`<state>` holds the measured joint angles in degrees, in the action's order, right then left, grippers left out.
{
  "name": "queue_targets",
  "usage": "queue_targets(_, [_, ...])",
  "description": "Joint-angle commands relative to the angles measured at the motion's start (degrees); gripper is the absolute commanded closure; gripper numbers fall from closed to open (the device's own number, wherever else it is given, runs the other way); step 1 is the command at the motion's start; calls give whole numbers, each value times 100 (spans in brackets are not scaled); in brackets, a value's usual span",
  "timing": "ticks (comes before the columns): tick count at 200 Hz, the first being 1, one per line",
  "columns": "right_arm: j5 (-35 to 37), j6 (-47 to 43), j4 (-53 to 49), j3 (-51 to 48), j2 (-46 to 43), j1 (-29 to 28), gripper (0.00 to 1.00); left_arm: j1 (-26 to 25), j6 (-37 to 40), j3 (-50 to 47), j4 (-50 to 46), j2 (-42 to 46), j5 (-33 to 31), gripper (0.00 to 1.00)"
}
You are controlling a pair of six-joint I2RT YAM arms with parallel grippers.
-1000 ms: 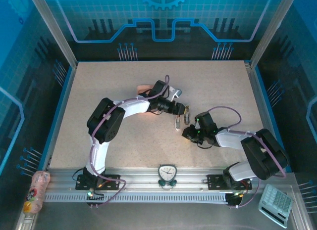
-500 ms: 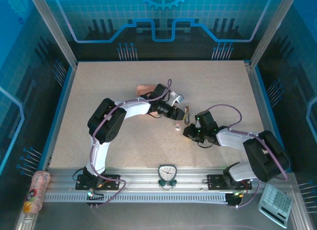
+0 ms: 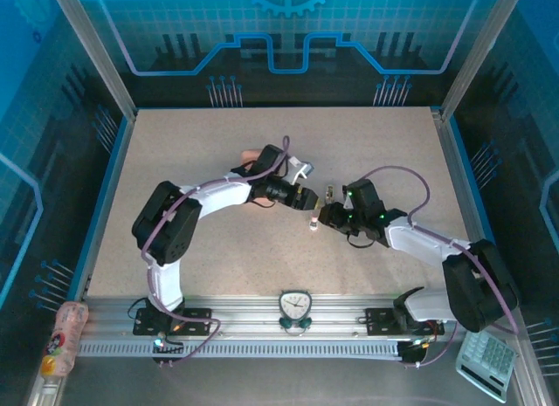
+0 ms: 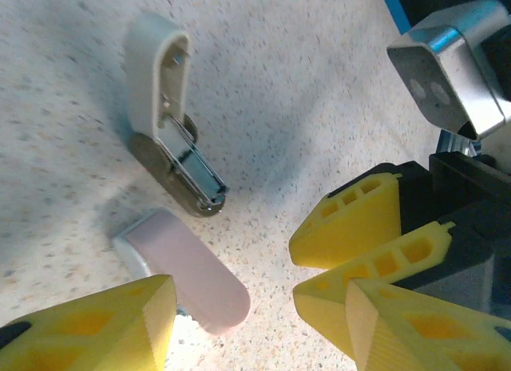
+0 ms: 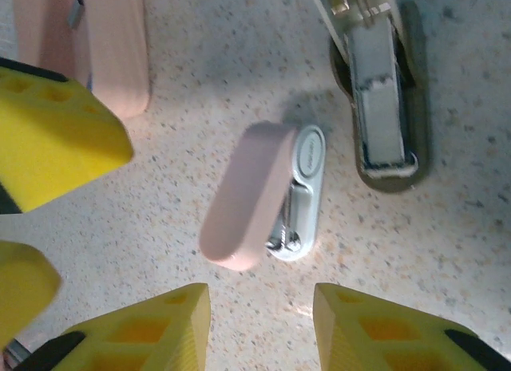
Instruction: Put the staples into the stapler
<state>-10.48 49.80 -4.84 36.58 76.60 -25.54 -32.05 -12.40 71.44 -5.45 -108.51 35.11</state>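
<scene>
The stapler (image 5: 247, 197) is tiny and pale pink, its pink top lifted off its silvery base (image 5: 303, 179). It lies on the table (image 3: 393, 153) between both grippers and shows too in the top view (image 3: 313, 223) and left wrist view (image 4: 192, 282). My left gripper (image 4: 255, 303) is open, and the stapler lies next to its left finger (image 4: 88, 327), ungripped. My right gripper (image 5: 259, 307) is open just short of the stapler, with nothing between its fingers. One dark strip of staples (image 5: 76, 10) lies on the salmon-pink tray (image 5: 112, 60).
A second small stapler (image 4: 164, 124), cream with an olive base, lies open beside the pink one (image 5: 382, 108). The two grippers (image 3: 303, 199) (image 3: 324, 216) nearly touch. A clock (image 3: 294, 306) sits on the front rail, a calculator (image 3: 487, 361) at the near right, and a bottle (image 3: 63, 336) at the near left.
My right gripper has moved up and forward to the pink stapler and opened wider. The left arm has shifted slightly left.
</scene>
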Motion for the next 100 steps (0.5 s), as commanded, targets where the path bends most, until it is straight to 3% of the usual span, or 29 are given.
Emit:
queue_targets(1, [109, -181, -354, 298, 274, -65, 60, 153, -229, -171, 234, 348, -140, 41])
queue_targets(100, [0, -335, -340, 702, 1090, -109, 65, 327, -236, -355, 214, 496, -119, 41])
